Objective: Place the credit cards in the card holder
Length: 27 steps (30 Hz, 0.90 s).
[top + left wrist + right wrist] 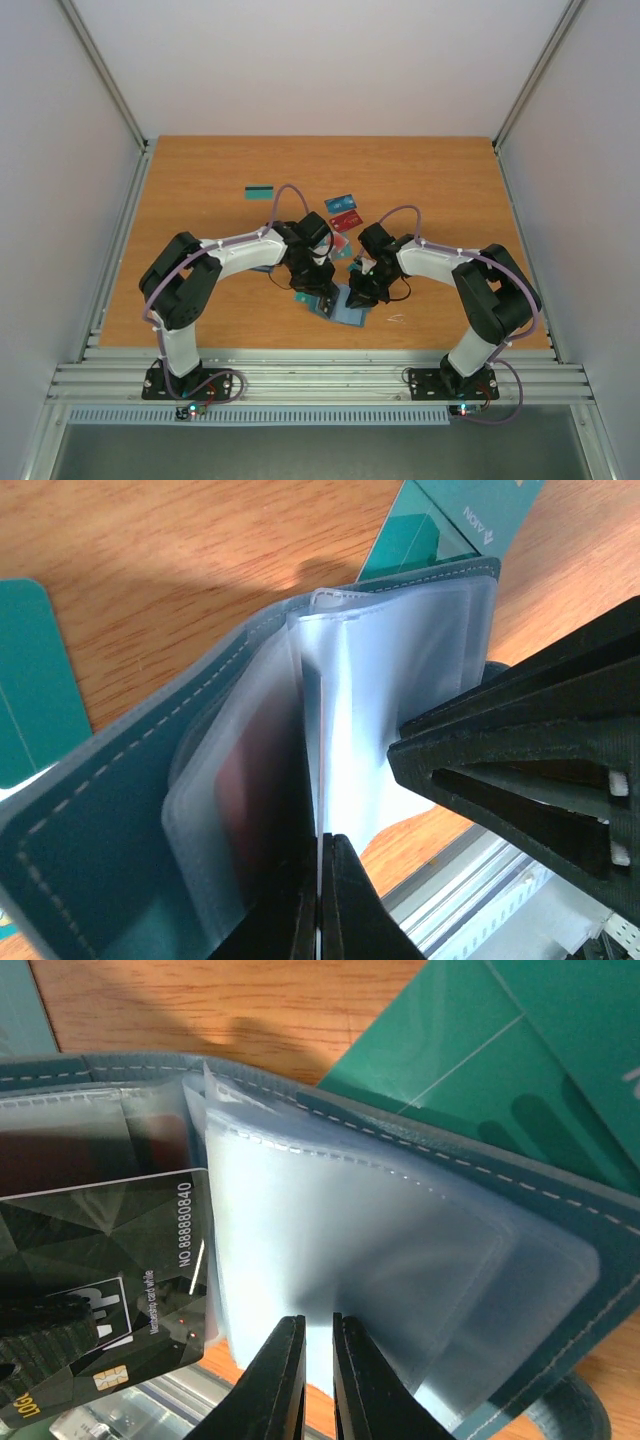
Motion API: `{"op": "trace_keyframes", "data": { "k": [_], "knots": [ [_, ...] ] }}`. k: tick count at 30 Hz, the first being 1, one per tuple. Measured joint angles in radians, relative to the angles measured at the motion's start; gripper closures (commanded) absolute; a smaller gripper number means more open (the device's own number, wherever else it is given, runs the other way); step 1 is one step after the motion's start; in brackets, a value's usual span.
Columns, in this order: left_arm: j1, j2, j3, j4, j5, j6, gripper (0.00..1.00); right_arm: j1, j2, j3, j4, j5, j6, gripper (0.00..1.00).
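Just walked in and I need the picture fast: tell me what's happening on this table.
Both arms are working on the open card holder on the table. The left gripper is pinched shut on a black card, and the right gripper rests at a clear sleeve beside it. The black card is held against the holder's other half. Several loose cards lie farther back.

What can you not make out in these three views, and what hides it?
Top view: left gripper and right gripper cover most of the card holder; print on the far credit cards is too small.
Left wrist: frosted sleeves blur the dark card inside.
Right wrist: the frame edge cuts off the black card's lower corner.
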Motion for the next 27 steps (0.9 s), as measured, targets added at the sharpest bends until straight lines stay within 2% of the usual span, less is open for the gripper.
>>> {"op": "trace_keyframes", "data": {
  "k": [15,27],
  "knots": [
    [0.001,0.01,-0.002,0.04,0.013,0.0,1.0,0.0,0.011,0.01,-0.016,-0.009,-0.027,0.88],
    [0.003,-0.019,-0.087,0.151,0.02,-0.015,1.0,0.0,0.019,0.02,-0.033,-0.015,-0.04,0.88]
  ]
}}
